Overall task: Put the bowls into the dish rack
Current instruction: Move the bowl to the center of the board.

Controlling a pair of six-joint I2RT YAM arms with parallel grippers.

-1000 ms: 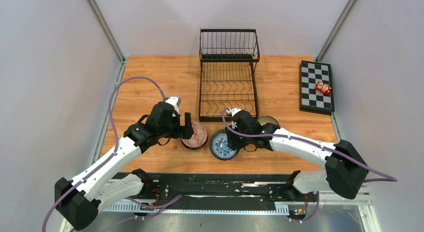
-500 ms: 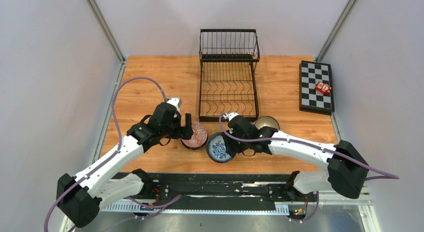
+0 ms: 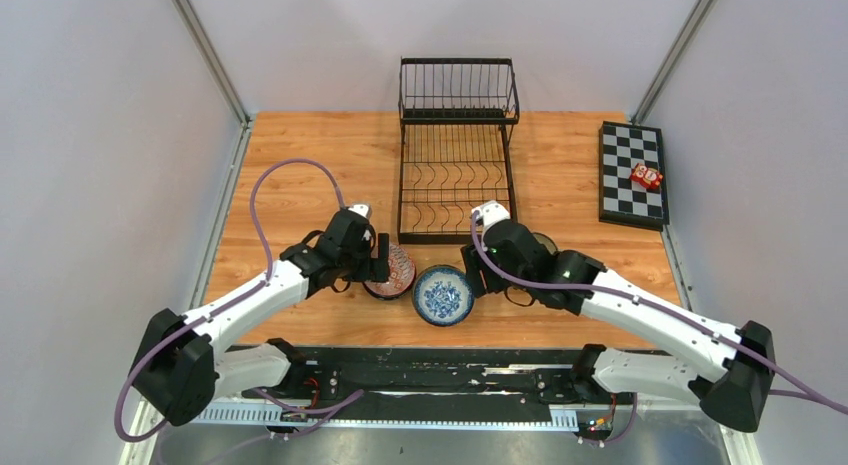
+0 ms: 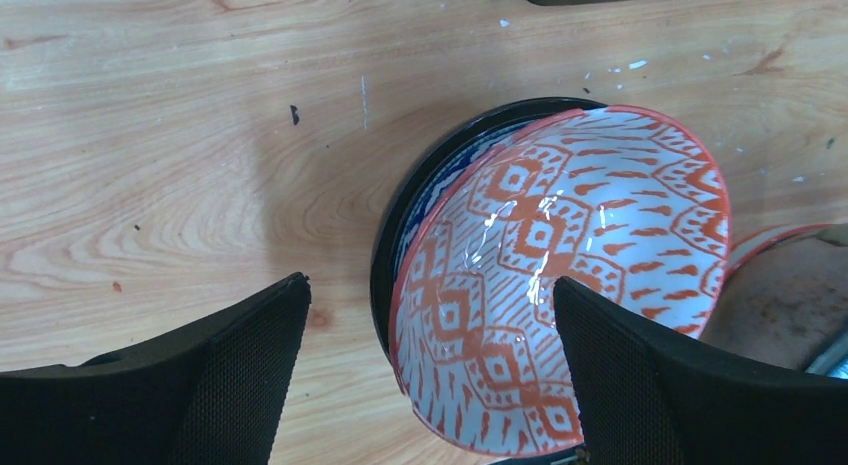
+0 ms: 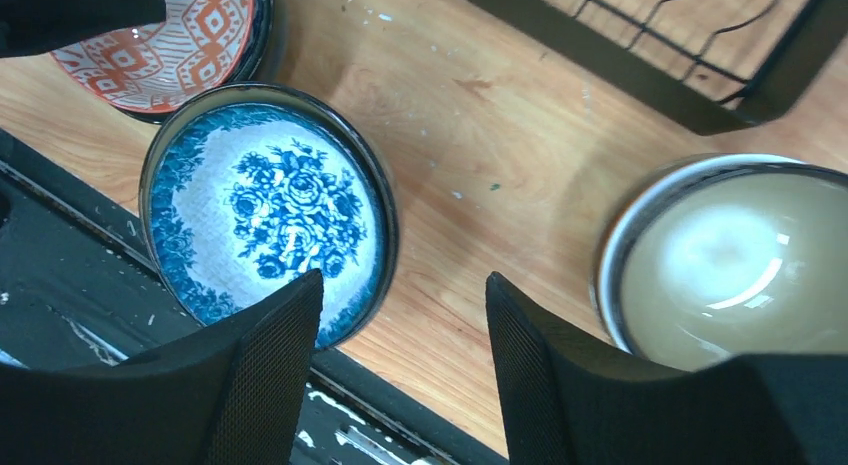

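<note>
Wood grain all around me: an orange-brown tabletop (image 3: pixel 300 165), flecked with small white chips and dark specks in the close views. Pale grey walls stand on three sides, metal posts run up at the back corners, and a black rail lies along the near edge by my bases.

Left jaws stand wide, with one black textured finger outside the rim and the other over the inside of the red-patterned bowl (image 4: pixel 580 235). It has orange-red diamonds and hatching on glossy white, and it sits tilted, nested in a dark-rimmed bowl (image 4: pixel 395 235) beneath it. One finger is clearly apart from the bowls; whether the other touches the rim I cannot tell.

Right jaws are spread too, and bare wood, the edge of a bowl and some of the black rail show in the gap. On my left is the blue-and-white floral bowl (image 5: pixel 270 210), flat on the tabletop near the front edge, with a rose cluster printed in its centre. On my right is a cream bowl (image 5: pixel 720 255) with a dark rim, just in front of the dish rack (image 3: pixel 457 175).

The rack is black wire, standing mid-tabletop toward the back, with its raised basket at the far end and the slotted tray nearer me. All the bowls I see sit on the wood by its near end.

Far right, a checkered board (image 3: pixel 630 170) lies flat with a small red item (image 3: pixel 646 175) on it, its markings too small to read.
</note>
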